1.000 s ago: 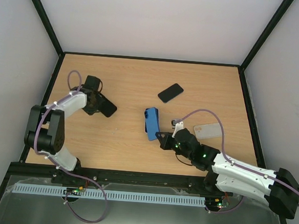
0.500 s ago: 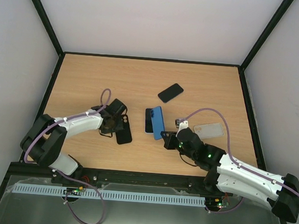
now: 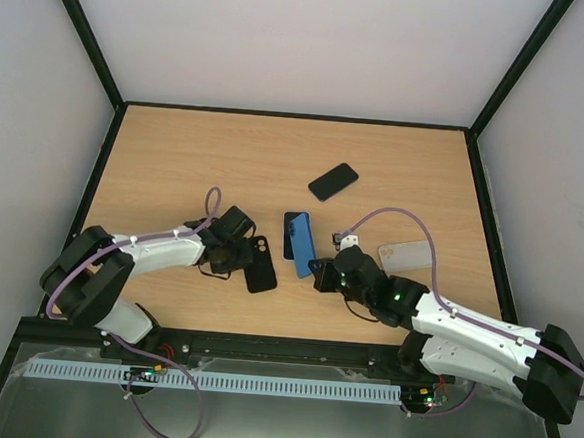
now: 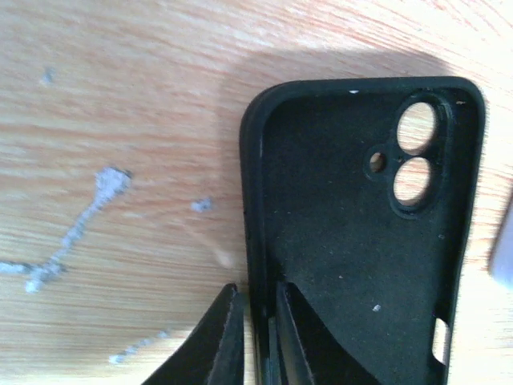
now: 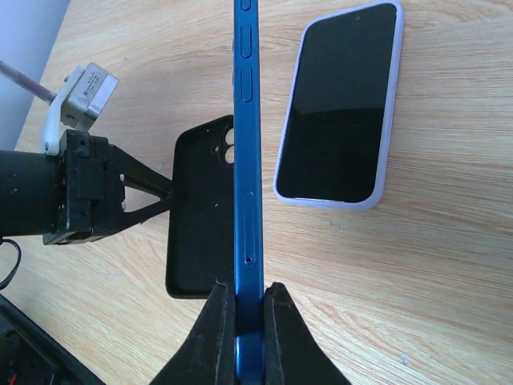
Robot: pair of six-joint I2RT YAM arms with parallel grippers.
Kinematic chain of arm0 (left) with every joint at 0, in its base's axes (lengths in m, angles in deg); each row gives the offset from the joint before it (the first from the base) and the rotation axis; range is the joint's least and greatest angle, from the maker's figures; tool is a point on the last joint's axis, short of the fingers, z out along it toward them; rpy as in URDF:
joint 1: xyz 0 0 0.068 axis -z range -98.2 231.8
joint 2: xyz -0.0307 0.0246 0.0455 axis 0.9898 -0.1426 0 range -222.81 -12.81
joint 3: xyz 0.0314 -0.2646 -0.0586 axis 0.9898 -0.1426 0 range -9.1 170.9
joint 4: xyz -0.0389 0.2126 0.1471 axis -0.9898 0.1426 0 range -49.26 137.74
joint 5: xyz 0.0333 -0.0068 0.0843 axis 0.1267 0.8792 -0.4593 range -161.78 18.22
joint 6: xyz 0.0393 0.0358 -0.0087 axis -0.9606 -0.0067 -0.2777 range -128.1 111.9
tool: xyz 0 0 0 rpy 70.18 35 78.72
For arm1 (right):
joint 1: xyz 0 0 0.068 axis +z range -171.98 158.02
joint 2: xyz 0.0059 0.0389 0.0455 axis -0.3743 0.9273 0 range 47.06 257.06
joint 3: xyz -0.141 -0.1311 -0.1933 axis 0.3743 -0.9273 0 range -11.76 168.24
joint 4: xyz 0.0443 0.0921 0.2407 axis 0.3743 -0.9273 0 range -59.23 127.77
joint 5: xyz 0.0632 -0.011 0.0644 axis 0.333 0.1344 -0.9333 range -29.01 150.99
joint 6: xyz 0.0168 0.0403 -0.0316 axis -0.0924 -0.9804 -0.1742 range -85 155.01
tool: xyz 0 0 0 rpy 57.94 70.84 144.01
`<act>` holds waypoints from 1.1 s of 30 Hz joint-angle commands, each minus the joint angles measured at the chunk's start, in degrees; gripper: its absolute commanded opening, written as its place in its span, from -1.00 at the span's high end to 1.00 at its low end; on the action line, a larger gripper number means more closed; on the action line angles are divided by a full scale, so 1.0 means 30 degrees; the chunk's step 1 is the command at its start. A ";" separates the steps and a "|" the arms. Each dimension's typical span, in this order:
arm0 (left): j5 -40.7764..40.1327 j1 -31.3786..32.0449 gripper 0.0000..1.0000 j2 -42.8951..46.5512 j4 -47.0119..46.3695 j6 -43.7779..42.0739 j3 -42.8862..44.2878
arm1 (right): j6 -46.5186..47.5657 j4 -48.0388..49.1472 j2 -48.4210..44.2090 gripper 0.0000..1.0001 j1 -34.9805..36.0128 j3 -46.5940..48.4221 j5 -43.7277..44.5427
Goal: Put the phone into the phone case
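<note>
The soft black phone case [image 3: 261, 265] has been carried rightward since half a second ago and is now set just left of the slim blue phone [image 3: 303, 245]. The phone is held on edge, pinched at its lower end by the right pincer [image 5: 240, 295]. The case, hollow side up, has just been let go by the left pincer, still astride its side wall. A lilac-rimmed phone [image 5: 341, 104] lies screen-up on the wooden surface [image 3: 196, 152] beyond.

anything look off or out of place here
The blue phone is held on edge in the right jaws, not flat, beside the black case. White smears streak the table next to that case.
</note>
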 commanded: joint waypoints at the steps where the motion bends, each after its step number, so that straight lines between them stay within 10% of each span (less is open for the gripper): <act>1: 0.1506 -0.0019 0.69 0.0631 -0.1411 0.1287 -0.0365 | -0.0296 0.0738 0.0290 0.96 0.0057 0.1270 0.0022; 14: 0.4122 -0.3355 0.20 0.3246 -0.5221 0.0687 -0.3538 | -0.0997 0.1168 0.2409 0.96 0.0590 0.2220 -0.0437; 33: 0.9353 -0.7622 0.09 0.6035 -0.9815 -0.0417 -0.7577 | -0.0201 -0.0177 0.8122 0.96 0.2166 0.5625 0.0214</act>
